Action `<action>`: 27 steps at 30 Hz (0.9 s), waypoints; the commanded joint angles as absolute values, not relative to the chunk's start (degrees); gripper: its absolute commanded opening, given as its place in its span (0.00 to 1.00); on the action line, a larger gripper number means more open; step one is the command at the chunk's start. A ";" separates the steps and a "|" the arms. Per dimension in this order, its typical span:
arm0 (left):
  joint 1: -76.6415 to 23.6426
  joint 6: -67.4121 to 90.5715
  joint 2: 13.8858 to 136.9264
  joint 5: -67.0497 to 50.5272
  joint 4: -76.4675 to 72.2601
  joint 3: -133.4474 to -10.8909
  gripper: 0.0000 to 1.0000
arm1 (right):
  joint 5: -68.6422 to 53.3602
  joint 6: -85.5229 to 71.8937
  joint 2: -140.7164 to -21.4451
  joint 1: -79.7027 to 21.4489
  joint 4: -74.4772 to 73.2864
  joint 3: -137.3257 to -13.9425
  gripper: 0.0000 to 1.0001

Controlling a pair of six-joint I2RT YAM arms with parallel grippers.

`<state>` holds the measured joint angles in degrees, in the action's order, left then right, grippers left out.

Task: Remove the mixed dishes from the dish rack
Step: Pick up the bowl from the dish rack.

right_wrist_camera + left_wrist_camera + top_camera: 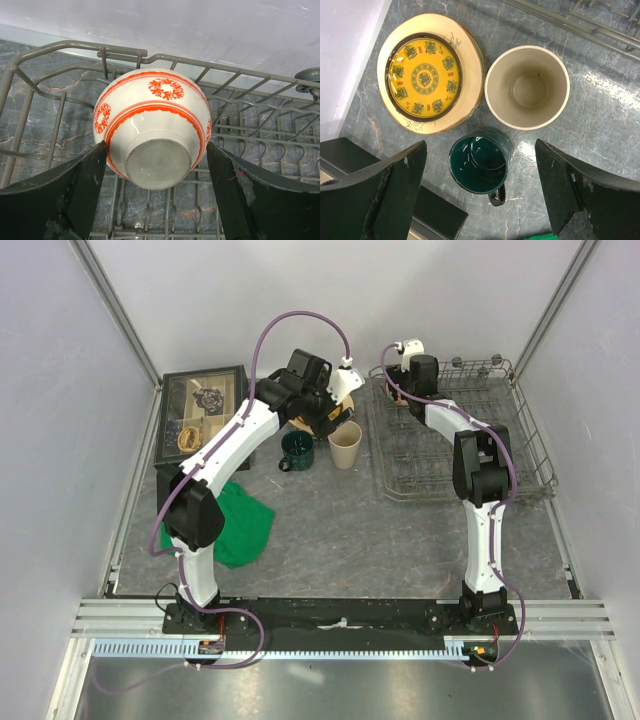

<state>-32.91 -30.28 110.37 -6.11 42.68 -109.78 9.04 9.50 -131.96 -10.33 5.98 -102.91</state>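
At the far left corner of the rack, a red-and-white bowl lies overturned against the wires. Around it the right fingers stand one at each side; whether they press on it cannot be told. Beside the rack's left edge, on the desk, stand a green mug, a beige cup and a yellow-centred plate, with the left fingers released wide above them.
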 commanded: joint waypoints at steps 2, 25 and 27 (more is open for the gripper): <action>-32.96 -28.92 109.34 -6.06 40.69 -109.16 0.95 | 8.35 9.67 -132.54 -10.02 6.77 -104.94 0.86; -32.96 -28.83 109.69 -6.06 40.69 -108.54 0.95 | -1.84 4.75 -133.42 -6.42 5.80 -105.73 0.77; -32.96 -28.74 109.77 -6.06 40.69 -108.63 0.95 | -2.63 4.75 -133.42 -6.42 5.71 -105.82 0.76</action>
<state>-32.91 -30.26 110.37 -6.11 42.70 -108.36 0.12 5.74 -132.20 -6.66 5.13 -103.24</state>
